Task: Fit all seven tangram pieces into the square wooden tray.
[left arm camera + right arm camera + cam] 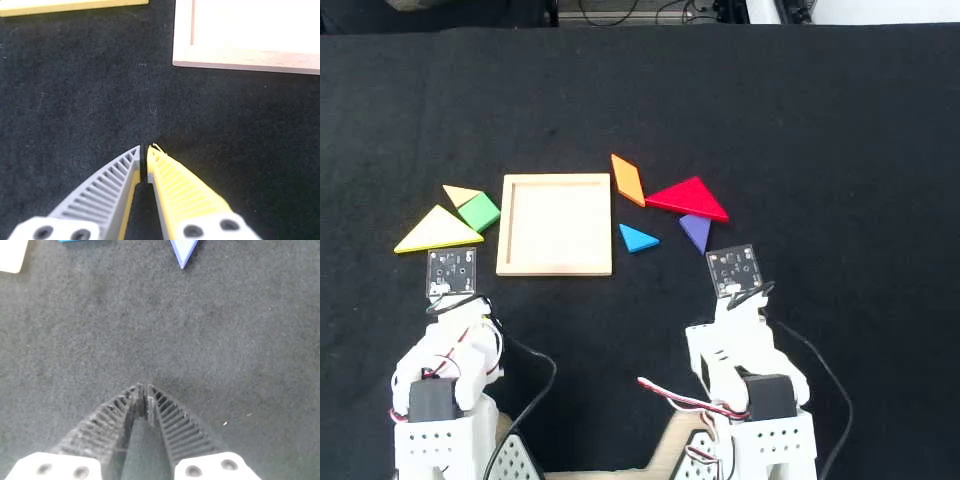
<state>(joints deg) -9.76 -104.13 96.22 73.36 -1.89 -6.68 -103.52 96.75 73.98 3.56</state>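
The square wooden tray (507, 225) lies empty on the black cloth. Left of it sit a large yellow triangle (436, 232), a small yellow triangle (459, 195) and a green square (479, 212). To its right lie an orange parallelogram (628, 179), a red triangle (687, 198), a blue triangle (637, 238) and a purple triangle (695, 231). My left gripper (145, 149) is shut and empty over the cloth, short of the tray's corner (240, 59) and the yellow triangle's edge (70, 6). My right gripper (143, 387) is shut and empty, short of the purple triangle's tip (183, 251).
Both arm bases stand at the table's near edge, the left arm (450, 340) below the yellow pieces and the right arm (740, 340) below the purple one. Black cloth stretches wide behind and beside the pieces. Cables trail near the bases.
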